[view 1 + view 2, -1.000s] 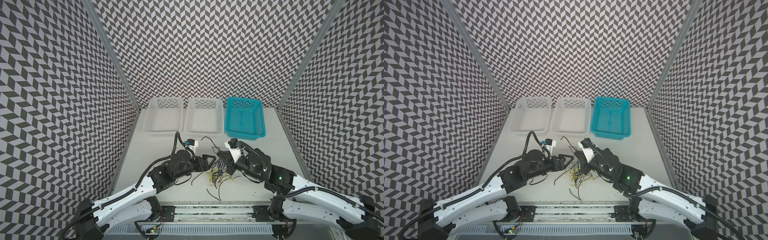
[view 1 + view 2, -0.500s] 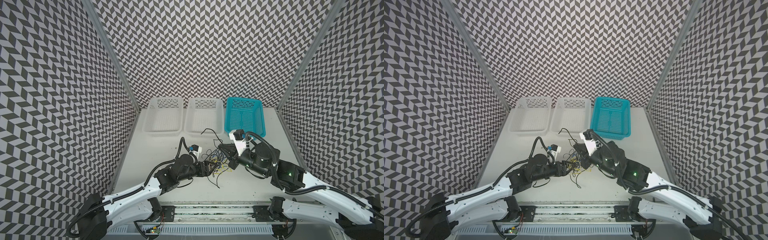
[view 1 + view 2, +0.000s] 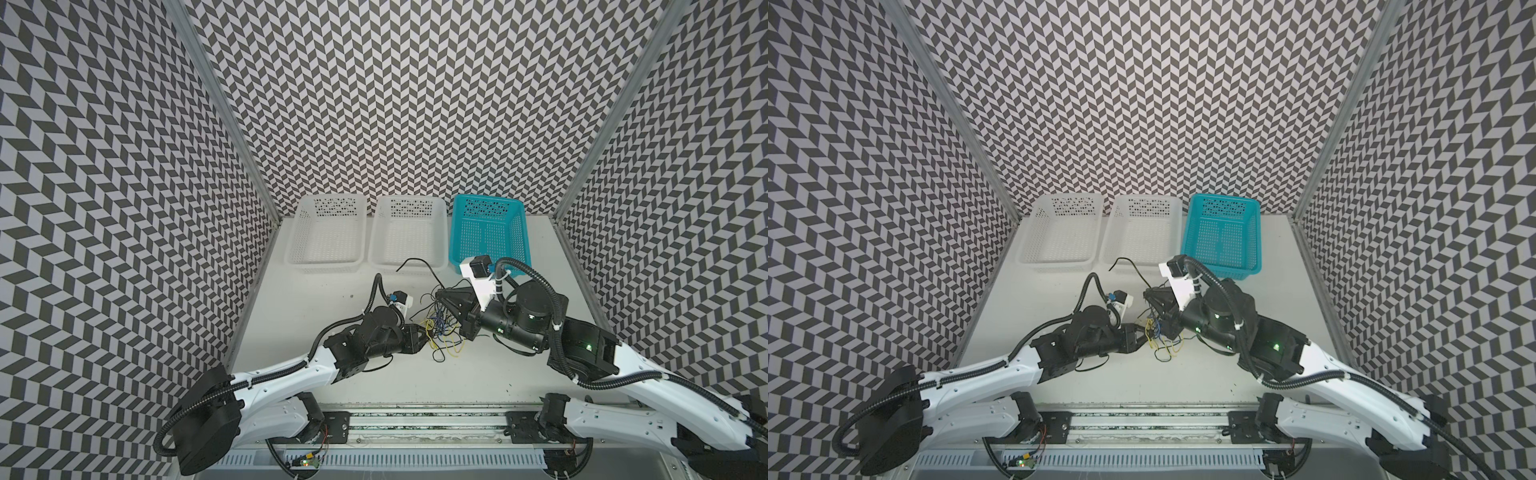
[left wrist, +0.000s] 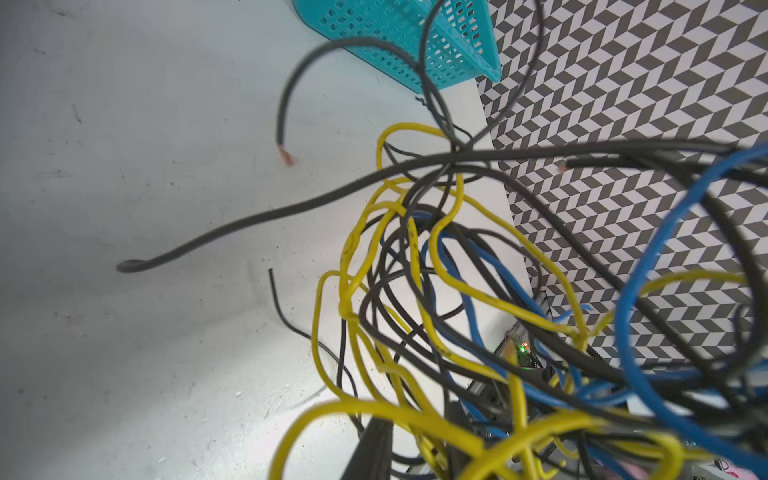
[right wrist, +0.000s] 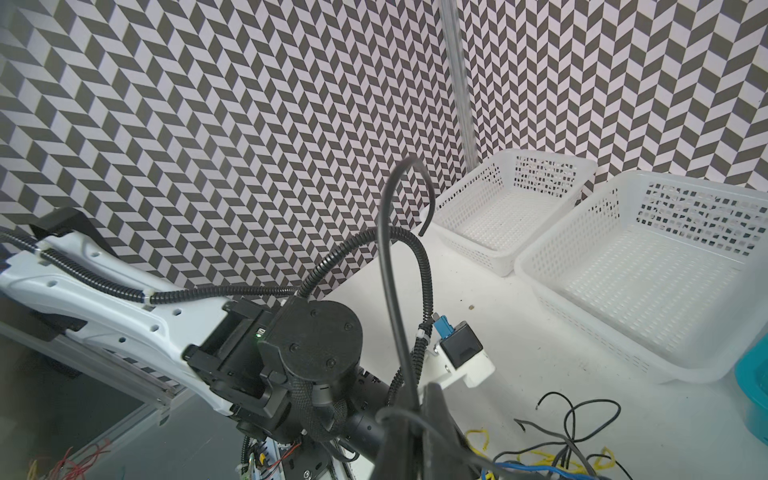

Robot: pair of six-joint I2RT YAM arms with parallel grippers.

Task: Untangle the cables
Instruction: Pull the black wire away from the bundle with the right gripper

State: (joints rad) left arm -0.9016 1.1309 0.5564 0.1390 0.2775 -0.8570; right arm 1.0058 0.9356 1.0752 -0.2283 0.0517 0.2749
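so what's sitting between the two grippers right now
the cables: the black, yellow and blue tangle fills the gap between the left gripper and the right gripper. it shows in both top views.

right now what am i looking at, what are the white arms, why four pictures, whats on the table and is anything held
These are two robot arms, each ending in a two-fingered gripper. Both top views come from one camera head above, looking down on the whole table. The other two pictures come from a small camera on each wrist, looking close up past the grippers. On the table lies a tangle of thin black, yellow and blue cables, which the arms should separate. At the back stand two white baskets and a teal basket. The right gripper is shut on a black cable, which arcs up from it. The left gripper is at the tangle's edge; whether it grips anything cannot be told.
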